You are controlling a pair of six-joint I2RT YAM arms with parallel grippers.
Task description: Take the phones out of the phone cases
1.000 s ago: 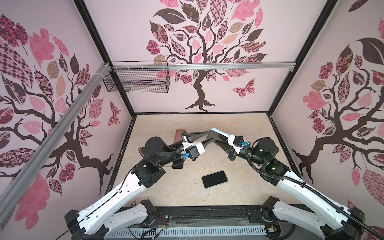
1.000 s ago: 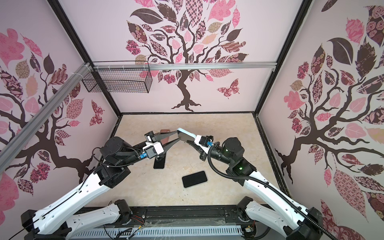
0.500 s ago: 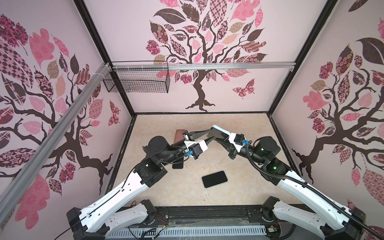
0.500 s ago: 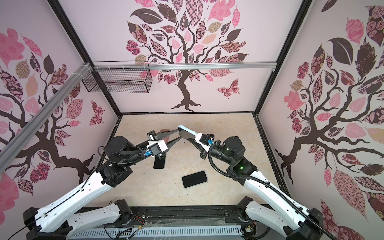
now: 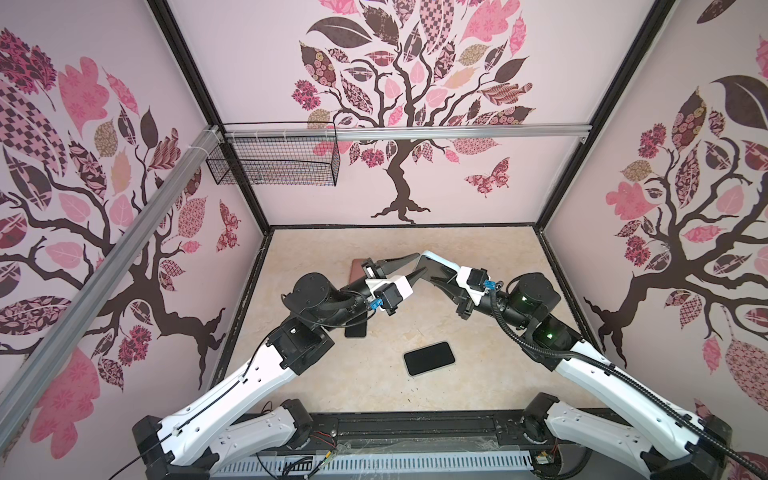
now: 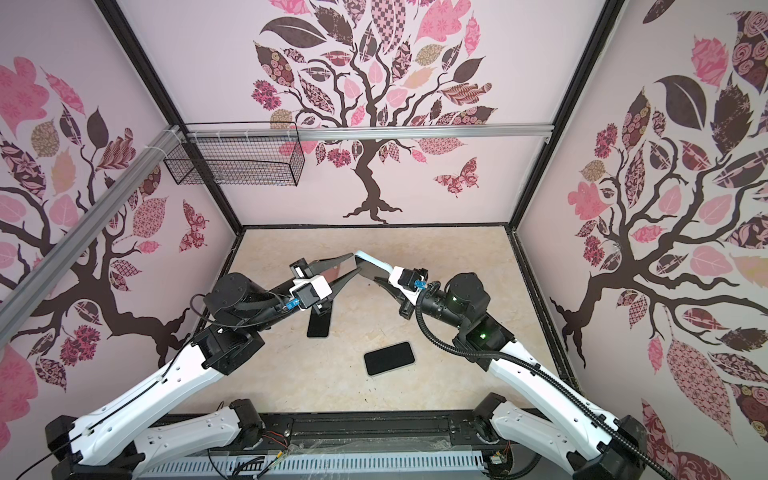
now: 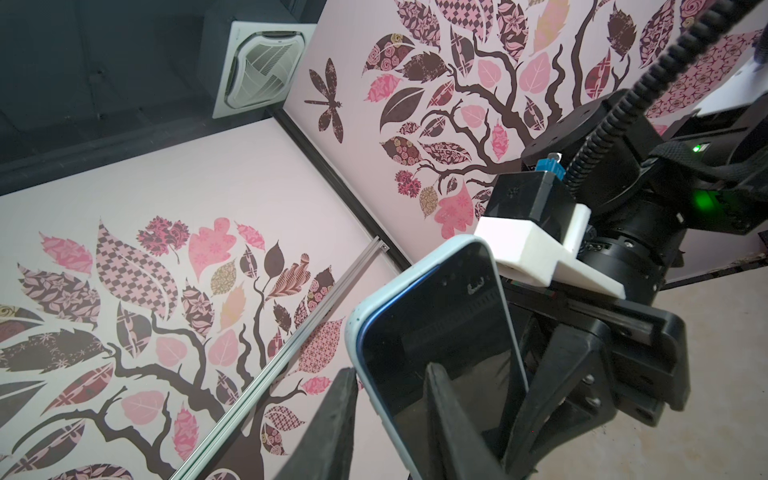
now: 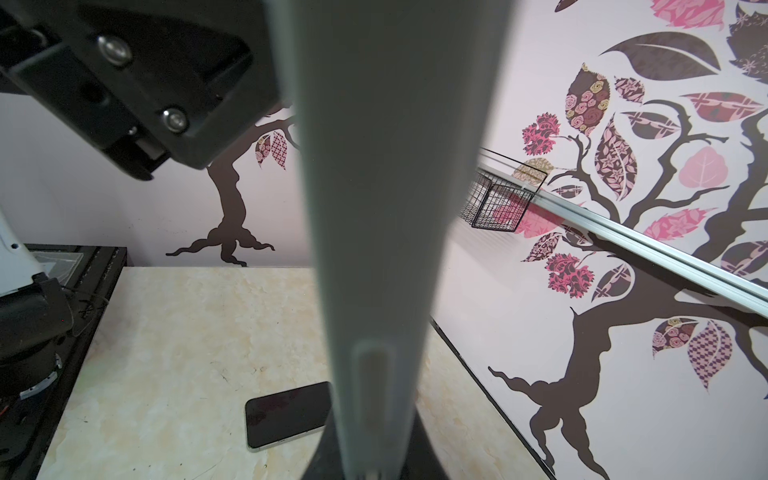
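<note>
The phone (image 7: 440, 332), dark-screened with a blue rim, sits inside a pale blue phone case (image 7: 352, 332) that is held up above the table. My right gripper (image 5: 442, 272) (image 6: 380, 272) (image 8: 374, 457) is shut on the phone case, whose edge (image 8: 374, 208) fills the middle of the right wrist view. My left gripper (image 5: 421, 262) (image 6: 357, 262) (image 7: 390, 370) is open and straddles the case's free end. One of its fingers (image 7: 449, 415) lies over the screen. The other finger stands outside the rim with a sliver of wall showing between them.
A bare black phone (image 5: 429, 358) (image 6: 389, 358) (image 8: 286, 411) lies on the table near the front. Another dark phone (image 5: 356, 330) (image 6: 319, 326) lies partly under the left arm. A brown flat thing (image 5: 357, 269) lies behind the left gripper. A wire basket (image 5: 274, 162) hangs on the back wall.
My left gripper has barely moved, and its fingers still reach around the phone's end. The right gripper has barely moved.
</note>
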